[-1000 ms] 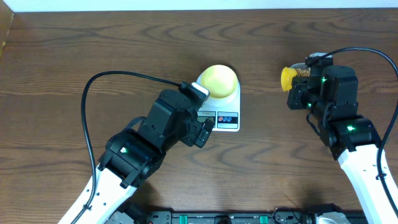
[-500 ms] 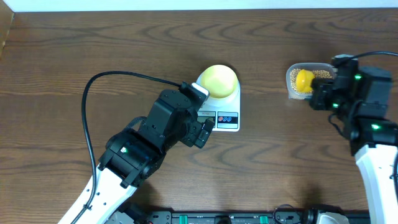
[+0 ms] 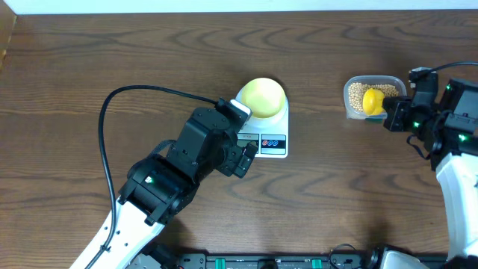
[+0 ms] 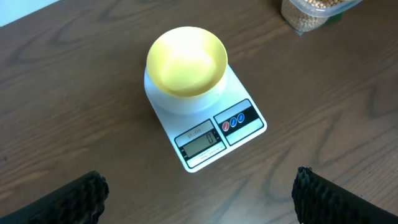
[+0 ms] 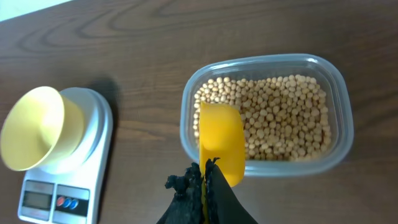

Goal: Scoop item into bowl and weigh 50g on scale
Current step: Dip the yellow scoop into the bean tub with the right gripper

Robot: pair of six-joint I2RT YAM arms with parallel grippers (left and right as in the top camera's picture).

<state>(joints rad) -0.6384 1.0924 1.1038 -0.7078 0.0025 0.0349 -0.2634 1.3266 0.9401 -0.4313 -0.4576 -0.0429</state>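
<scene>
right jaws pinched shut on the scoop (image 5: 221, 146), left jaws wide open, empty. i'd dig into the beans (image 5: 280, 118) just ahead, lift level.

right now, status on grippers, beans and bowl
Left gripper open, by scale. Right gripper shut on scoop, over beans in tub. Bowl empty on scale. Nothing seen between tub and bowl.

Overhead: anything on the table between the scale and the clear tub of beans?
Nothing. In the overhead view the stretch between the scale and the tub is bare wooden table; the right wrist view shows the same.
</scene>
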